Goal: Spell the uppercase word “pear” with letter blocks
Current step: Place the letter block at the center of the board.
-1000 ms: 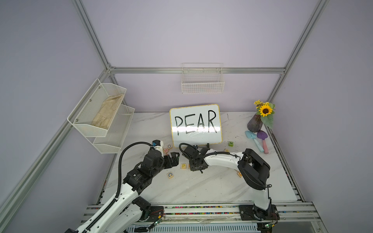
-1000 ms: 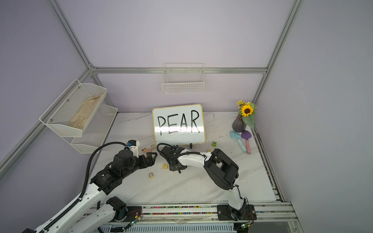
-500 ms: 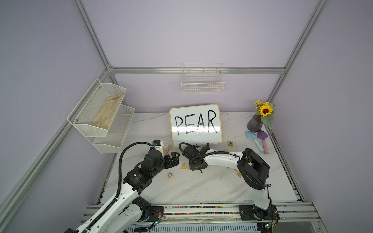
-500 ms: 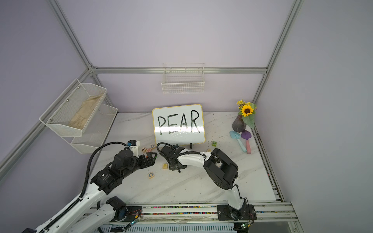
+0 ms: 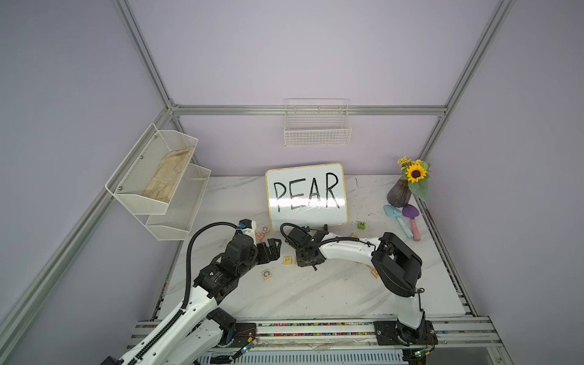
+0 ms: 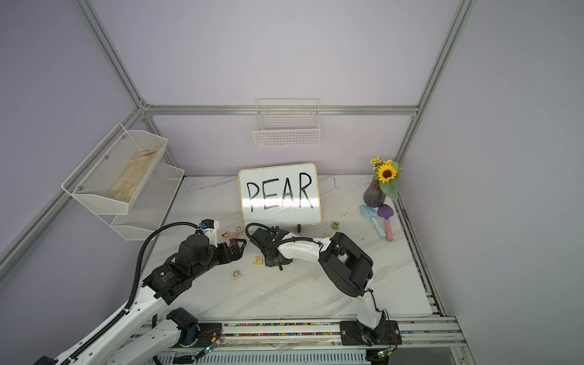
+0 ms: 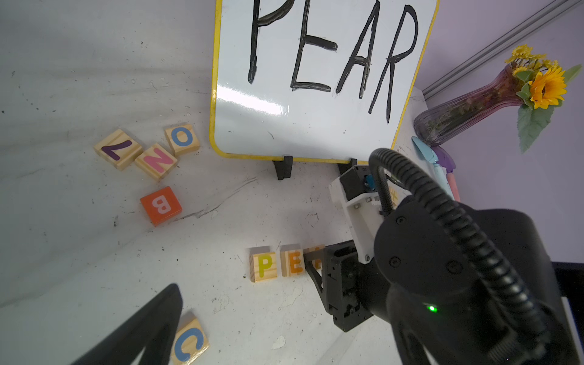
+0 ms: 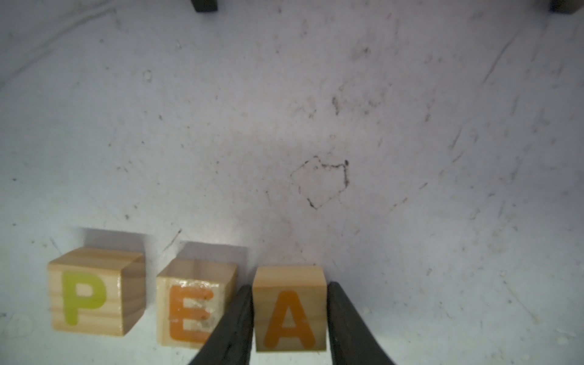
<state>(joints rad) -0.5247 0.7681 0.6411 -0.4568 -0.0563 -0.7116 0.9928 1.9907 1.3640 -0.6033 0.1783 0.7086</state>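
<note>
Pale wood cubes, three of them in a row on the table (image 8: 347,110) in front of the whiteboard (image 5: 306,196): P block (image 8: 94,290), E block (image 8: 192,303), A block (image 8: 289,308). Your right gripper (image 8: 289,286) is straight over the A, jaws closed against its two sides. I can't tell if they're really squeezing or just resting there.

Here's the bit that matters: the jaws close along the line of the row, so one finger sits down in the thin gap between E and A. I'd guess you want a small opening and a straight lift, since any sideways drift probably shoves the E.

A cube has no long axis, so go by the row. All three capitals face up and read the same way as the whiteboard's. The open slot is on the A's far side from the E.

Your left gripper (image 5: 274,250) hangs near the P end, jaws wide apart and empty. The right arm is the nearer one. I can't pick out the R block anywhere.
</note>
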